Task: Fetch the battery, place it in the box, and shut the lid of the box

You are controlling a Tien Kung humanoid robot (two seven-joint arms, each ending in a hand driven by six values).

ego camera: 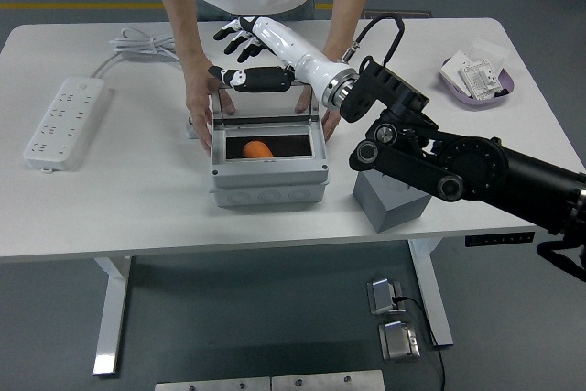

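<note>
A grey box (268,180) stands mid-table with its clear lid (265,104) raised upright at the back. An orange battery (258,148) lies inside the box. My right hand (240,57), white with black fingertips, hovers just above and behind the lid's top edge, with its fingers spread and holding nothing. A person at the far side steadies the box with one hand (199,109) on its left side and the other hand (330,101) on its right side. My left arm is out of view.
A grey block (389,200) sits on the table right of the box, under my right forearm. A white power strip (61,122) lies at the left with its cable at the back. A purple dish (476,81) with packets stands at the far right.
</note>
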